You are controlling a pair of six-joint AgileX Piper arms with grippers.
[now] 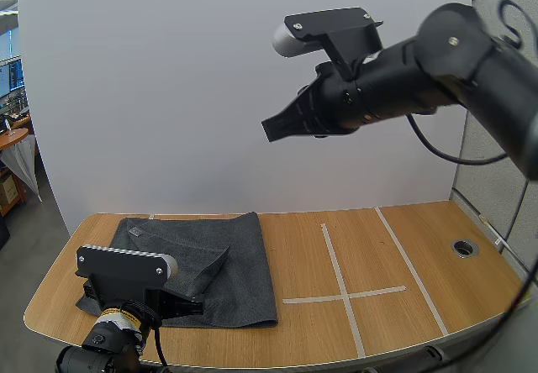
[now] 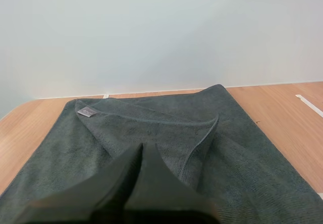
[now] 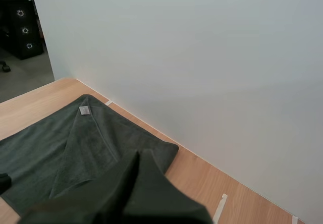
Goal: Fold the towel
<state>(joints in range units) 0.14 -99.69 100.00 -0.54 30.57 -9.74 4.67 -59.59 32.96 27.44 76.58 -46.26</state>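
A dark grey towel lies flat on the left half of the wooden table, with one corner flap folded diagonally over its middle. A small grey label marks its far left corner. My left gripper hovers low over the towel's near edge, its fingers together as one dark wedge, holding nothing. My right gripper hangs high in the air above the table's middle, shut and empty; from its view the towel lies below with its label.
White tape lines form a cross and a diagonal on the table's right half. A round cable hole sits near the right edge. A white wall panel stands along the table's back edge.
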